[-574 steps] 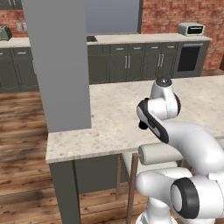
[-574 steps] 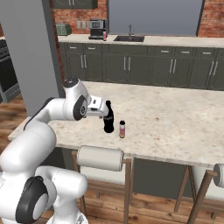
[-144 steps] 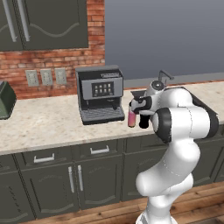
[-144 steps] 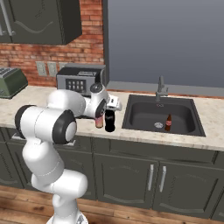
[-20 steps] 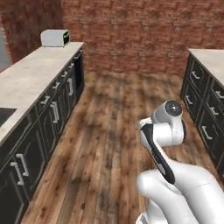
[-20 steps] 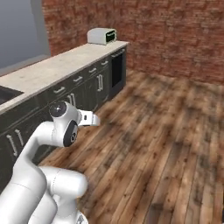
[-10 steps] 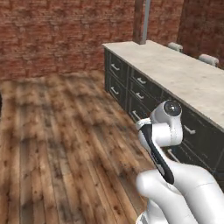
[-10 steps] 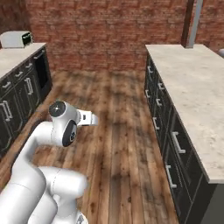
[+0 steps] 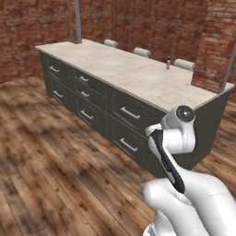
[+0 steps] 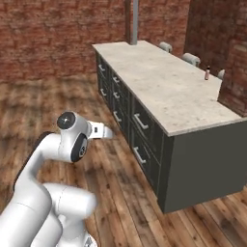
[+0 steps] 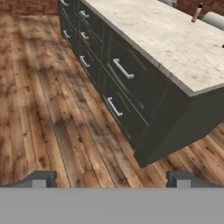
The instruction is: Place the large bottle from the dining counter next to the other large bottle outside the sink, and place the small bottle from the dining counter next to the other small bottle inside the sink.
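Note:
The small bottle (image 9: 168, 63) (image 10: 207, 73) (image 11: 197, 13), short, slim and pinkish-red, stands upright near the far edge of the dining counter (image 9: 124, 71) (image 10: 166, 84) (image 11: 162, 37). This is a long beige speckled slab over dark drawers. My gripper (image 11: 111, 179) (image 10: 103, 131) is open and holds nothing. It hangs over the wooden floor, well short of the counter and far from the bottle. The arm is folded close to my body. Both large bottles, the sink and the other small bottle are out of view.
Round padded stools (image 9: 143, 52) (image 10: 191, 59) line the counter's far side. A grey pillar (image 9: 77, 20) (image 10: 135, 21) rises from its far end. A brick column (image 9: 216, 41) (image 10: 237, 72) stands at its near right end. Open wooden floor (image 11: 48, 109) lies to the left.
The whole scene has swung as the base turns and drives. The dining counter now sits nearer and more central, with the small bottle in sight. The arm keeps its folded pose.

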Available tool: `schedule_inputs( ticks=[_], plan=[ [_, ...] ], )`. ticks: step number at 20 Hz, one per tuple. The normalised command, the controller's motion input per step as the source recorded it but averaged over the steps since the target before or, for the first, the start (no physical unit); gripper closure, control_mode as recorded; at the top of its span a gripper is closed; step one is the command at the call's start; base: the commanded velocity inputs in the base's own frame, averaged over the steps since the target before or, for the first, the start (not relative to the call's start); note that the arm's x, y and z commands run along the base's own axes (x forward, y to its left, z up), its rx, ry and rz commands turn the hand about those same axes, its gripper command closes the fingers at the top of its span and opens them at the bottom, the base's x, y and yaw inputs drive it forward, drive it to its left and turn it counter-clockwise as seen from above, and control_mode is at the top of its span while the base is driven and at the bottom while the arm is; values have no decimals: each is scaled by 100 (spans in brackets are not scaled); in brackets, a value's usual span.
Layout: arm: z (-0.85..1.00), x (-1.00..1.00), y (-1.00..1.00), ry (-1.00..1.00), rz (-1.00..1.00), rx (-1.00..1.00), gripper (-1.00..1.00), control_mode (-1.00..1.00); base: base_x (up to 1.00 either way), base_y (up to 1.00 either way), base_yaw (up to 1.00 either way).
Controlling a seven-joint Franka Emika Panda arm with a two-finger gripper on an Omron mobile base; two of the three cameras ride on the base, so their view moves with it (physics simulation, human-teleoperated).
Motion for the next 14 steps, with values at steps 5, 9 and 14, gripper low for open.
schedule_inputs(
  ticks=[5,9,14],
  plan=[
    [0,0,0,0,0,0,-100,100,-21,0,-38],
    [0,0,0,0,0,0,-100,100,64,-11,-32],
    [0,0,0,0,0,0,-100,100,87,-44,-32]
  ],
)
